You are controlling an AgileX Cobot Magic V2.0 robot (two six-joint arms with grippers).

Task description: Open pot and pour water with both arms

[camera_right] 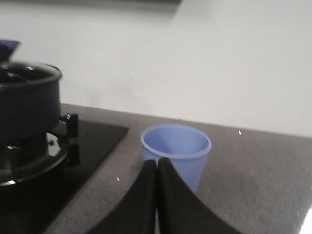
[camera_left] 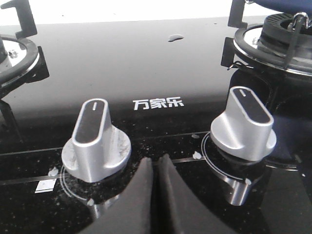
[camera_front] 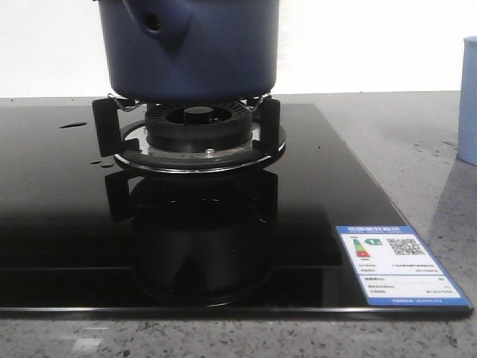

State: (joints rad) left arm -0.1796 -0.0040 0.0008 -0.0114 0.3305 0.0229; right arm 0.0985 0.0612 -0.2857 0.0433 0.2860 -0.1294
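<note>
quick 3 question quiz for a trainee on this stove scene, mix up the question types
1. True or false: the pot sits on the burner stand.
2. The cup is: A) on the black glass hob B) on the grey counter beside the hob C) inside the pot.
3. Fill in: both the left gripper and the right gripper have their fingers ____.

Key: 1 true; 2 B; 3 shut

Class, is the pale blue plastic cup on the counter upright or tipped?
Upright: the pale blue plastic cup stands with its open rim facing up.
</note>
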